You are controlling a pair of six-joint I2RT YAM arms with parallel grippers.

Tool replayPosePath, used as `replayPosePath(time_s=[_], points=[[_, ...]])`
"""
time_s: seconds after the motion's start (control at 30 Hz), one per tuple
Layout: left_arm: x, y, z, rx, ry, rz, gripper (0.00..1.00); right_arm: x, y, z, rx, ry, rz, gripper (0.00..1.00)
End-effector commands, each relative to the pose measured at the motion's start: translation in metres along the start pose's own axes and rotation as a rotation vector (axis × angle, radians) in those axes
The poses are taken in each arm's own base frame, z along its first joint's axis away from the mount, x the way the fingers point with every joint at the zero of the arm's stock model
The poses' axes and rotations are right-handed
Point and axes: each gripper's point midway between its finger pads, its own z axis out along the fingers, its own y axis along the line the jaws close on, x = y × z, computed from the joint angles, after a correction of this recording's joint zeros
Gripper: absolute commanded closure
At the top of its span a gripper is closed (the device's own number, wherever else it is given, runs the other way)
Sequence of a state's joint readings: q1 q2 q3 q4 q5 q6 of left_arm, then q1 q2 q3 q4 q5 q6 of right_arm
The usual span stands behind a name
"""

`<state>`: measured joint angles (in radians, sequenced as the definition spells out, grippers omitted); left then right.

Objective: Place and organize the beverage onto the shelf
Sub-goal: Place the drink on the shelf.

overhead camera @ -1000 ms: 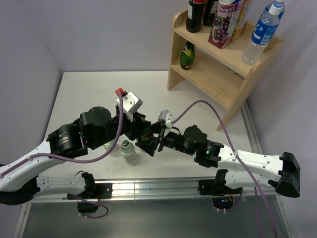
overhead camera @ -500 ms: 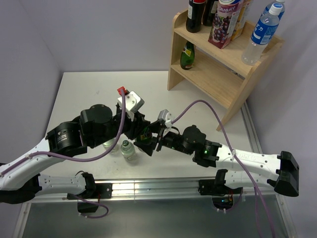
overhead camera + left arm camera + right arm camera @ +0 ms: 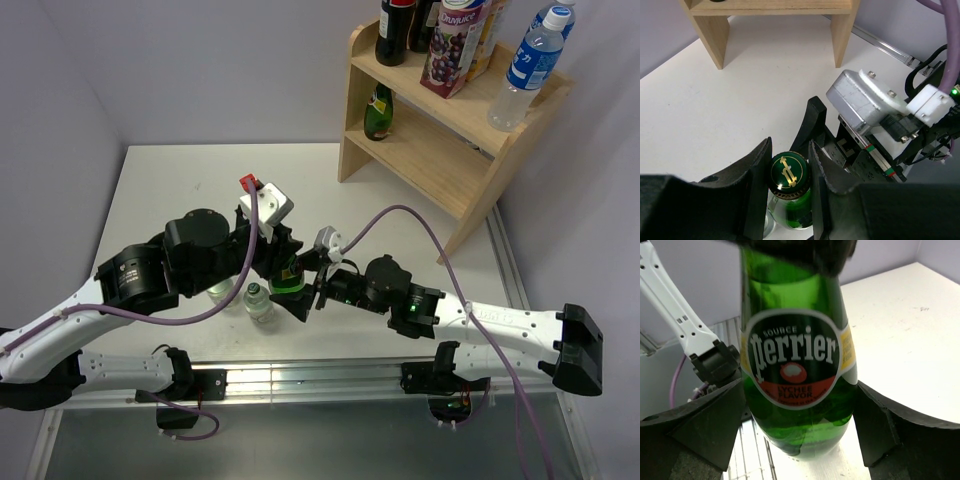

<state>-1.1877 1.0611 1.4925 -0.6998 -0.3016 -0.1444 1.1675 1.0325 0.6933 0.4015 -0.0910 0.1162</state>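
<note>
The shelf (image 3: 440, 130) is found at the far right of the table (image 3: 170, 190), backed toward the wall. On its top tier, two cola bottles (image 3: 397, 30) are lined up at the left end, the juice cartons (image 3: 452, 45) are set next to them, and two water bottles are posted at the right end. On the lower tier, one glass bottle (image 3: 378, 112) is tucked in at the left. Down at the near middle of the table, the Perrier bottle (image 3: 290, 278) is gripped at the neck between the fingers of the left gripper (image 3: 789, 170), while its body is flanked from the right side by the right gripper (image 3: 797, 425). Just left of it, two clear bottles are stood on the table.
</note>
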Motion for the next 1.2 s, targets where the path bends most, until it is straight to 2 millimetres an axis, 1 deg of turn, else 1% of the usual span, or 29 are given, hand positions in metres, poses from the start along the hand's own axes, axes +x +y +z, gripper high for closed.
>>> replayPosePath(time_s=[0.0,0.13,0.17,0.2,0.23,0.27,0.37,0.4,0.47,0.5,0.53,0.57,0.6,0.7,0.73,0.8,0.83,0.9,1.0,1.17], points=[[-0.082,0.013,-0.027,-0.033,-0.308,-0.065,1.00,0.011,0.002,0.004,0.000,0.049,0.004,0.11],[-0.084,0.008,-0.028,-0.006,-0.309,-0.063,1.00,0.007,0.002,0.006,0.000,0.034,0.000,0.19],[-0.084,0.007,-0.027,-0.002,-0.311,-0.064,1.00,0.006,0.002,0.006,-0.004,0.034,-0.005,0.29],[-0.084,0.007,-0.026,0.002,-0.309,-0.066,1.00,0.006,0.003,0.008,-0.009,0.036,-0.008,0.35],[-0.083,0.005,-0.025,0.008,-0.306,-0.068,1.00,0.002,0.005,0.010,-0.020,0.030,-0.010,0.43],[-0.082,0.004,-0.023,0.013,-0.304,-0.070,1.00,-0.002,0.007,0.010,-0.027,0.024,-0.009,0.55],[-0.081,-0.001,-0.021,0.033,-0.300,-0.078,0.99,-0.019,0.017,0.009,-0.081,-0.029,-0.018,0.69],[-0.080,-0.001,-0.020,0.032,-0.297,-0.083,0.99,-0.029,0.020,0.008,-0.089,-0.064,-0.020,0.70],[-0.080,-0.001,-0.021,0.036,-0.301,-0.087,0.99,-0.036,0.023,0.007,-0.108,-0.086,-0.023,0.72],[-0.081,-0.002,-0.021,0.041,-0.304,-0.091,0.99,-0.040,0.025,0.006,-0.116,-0.099,-0.027,0.71],[-0.081,-0.003,-0.023,0.046,-0.303,-0.093,1.00,-0.045,0.027,0.006,-0.124,-0.112,-0.028,0.64],[-0.084,-0.004,-0.025,0.058,-0.308,-0.095,1.00,-0.046,0.026,0.007,-0.116,-0.116,-0.020,0.40],[-0.085,-0.005,-0.026,0.063,-0.311,-0.099,1.00,-0.050,0.024,0.008,-0.103,-0.128,-0.013,0.33],[-0.090,-0.008,-0.030,0.085,-0.322,-0.101,1.00,-0.054,0.017,0.013,-0.063,-0.141,-0.007,0.28],[-0.091,-0.009,-0.031,0.090,-0.325,-0.103,1.00,-0.058,0.016,0.015,-0.052,-0.149,-0.005,0.28],[-0.091,-0.010,-0.031,0.098,-0.329,-0.101,0.99,-0.057,0.011,0.020,-0.028,-0.144,-0.003,0.27],[-0.090,-0.010,-0.030,0.095,-0.328,-0.103,1.00,-0.061,0.011,0.021,-0.025,-0.152,-0.003,0.27],[-0.088,-0.011,-0.027,0.094,-0.319,-0.102,1.00,-0.060,0.010,0.025,-0.022,-0.147,-0.003,0.23],[-0.089,-0.012,-0.028,0.100,-0.316,-0.108,1.00,-0.063,0.010,0.025,-0.018,-0.156,0.002,0.16],[-0.088,-0.010,-0.031,0.098,-0.327,-0.118,1.00,-0.068,0.004,0.021,0.018,-0.185,0.017,0.14]])
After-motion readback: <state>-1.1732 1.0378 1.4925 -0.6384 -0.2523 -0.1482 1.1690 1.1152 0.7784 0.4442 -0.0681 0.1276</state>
